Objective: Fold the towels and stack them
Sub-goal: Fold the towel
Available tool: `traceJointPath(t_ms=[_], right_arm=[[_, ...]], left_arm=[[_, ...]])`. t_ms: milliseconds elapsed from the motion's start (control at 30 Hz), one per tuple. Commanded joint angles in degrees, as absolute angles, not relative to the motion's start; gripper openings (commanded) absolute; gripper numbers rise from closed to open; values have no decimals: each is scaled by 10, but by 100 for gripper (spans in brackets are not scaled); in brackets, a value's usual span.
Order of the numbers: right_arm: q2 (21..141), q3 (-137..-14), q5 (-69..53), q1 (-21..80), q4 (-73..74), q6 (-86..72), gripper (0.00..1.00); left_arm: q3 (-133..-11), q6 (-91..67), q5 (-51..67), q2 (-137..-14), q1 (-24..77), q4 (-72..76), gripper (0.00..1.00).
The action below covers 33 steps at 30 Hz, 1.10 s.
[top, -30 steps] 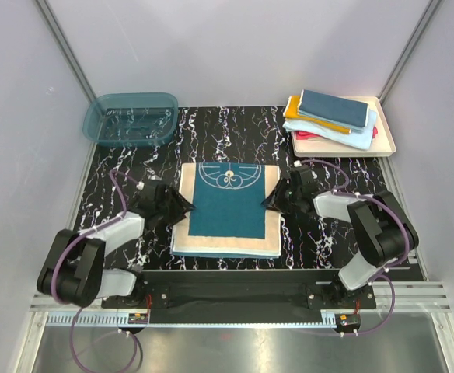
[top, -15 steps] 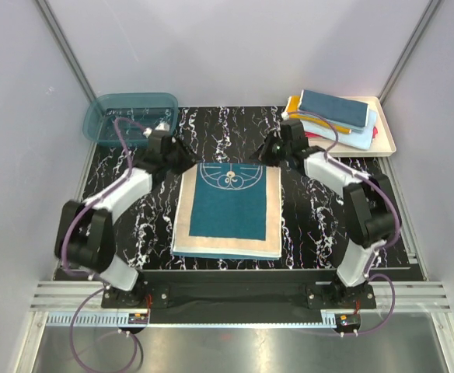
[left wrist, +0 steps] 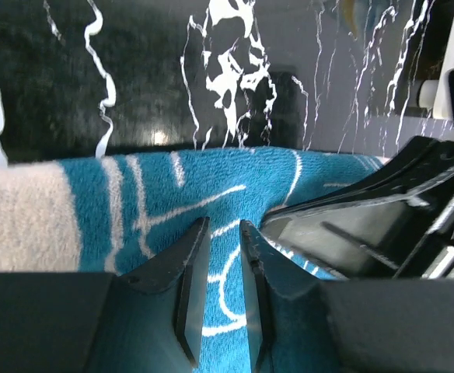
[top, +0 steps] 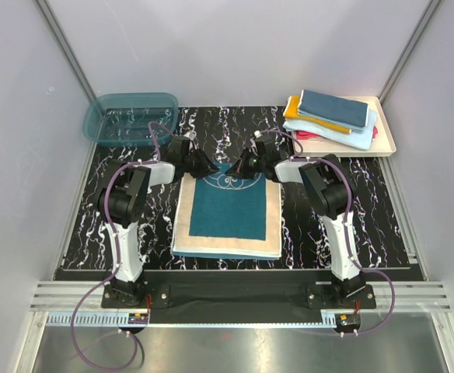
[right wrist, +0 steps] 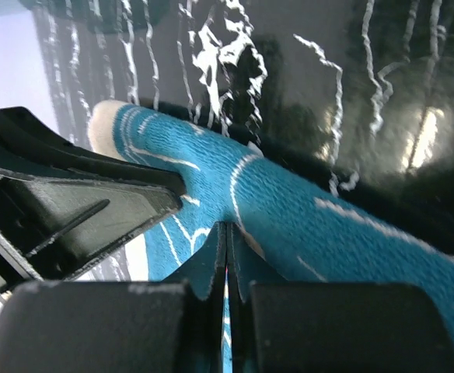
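Note:
A dark teal towel (top: 228, 206) with a cream border lies flat in the middle of the black marbled table. Both grippers meet at the middle of its far edge, tips facing each other. My left gripper (top: 209, 166) (left wrist: 224, 225) hovers over the teal cloth (left wrist: 157, 194), its jaws a narrow gap apart with nothing pinched between them. My right gripper (top: 242, 166) (right wrist: 227, 225) is shut, its tips pressed into a raised pucker of the towel's edge (right wrist: 305, 210). Folded towels (top: 332, 116) in dark blue, orange, light blue and red lie stacked at the back right.
The stack rests in a cream tray (top: 388, 145) at the back right corner. A translucent teal basin (top: 130, 118) stands at the back left. Grey walls enclose the table on three sides. Both arms stretch forward along the towel's sides.
Both arms swung from the towel's left and right sides up to its far edge and then inward to its middle. The right jaws closed; the left jaws narrowed.

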State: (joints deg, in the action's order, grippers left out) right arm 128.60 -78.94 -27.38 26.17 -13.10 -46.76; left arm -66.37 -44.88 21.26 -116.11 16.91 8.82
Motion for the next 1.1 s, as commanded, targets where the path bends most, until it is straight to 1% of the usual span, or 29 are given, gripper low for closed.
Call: traceJointPath(t_ms=[0,167,300,467,733,1067], right_arm=[[1285,-790,-277,261,-243,-504,0],[1288,-766,-243,258,-275,-526,0],[1288,-759,-215,253,-259,-519,0],[1274,-721,-205,236,-260,-505,0],[1239,-656,-226,176,-300,-510,0],[1201,-603,-232,134,-303,-483,0]], left_arm=[[-673,-446,221,-1160,167,155,27],[-654,-454,201,-1165,167,154,27],[-647,-454,190,-1165,161,143,27],[-638,-464,178,-1158,150,141,27],[-636,-473,181,-1162,141,145,27],[-628,-481,177,-1154,126,151,28]])
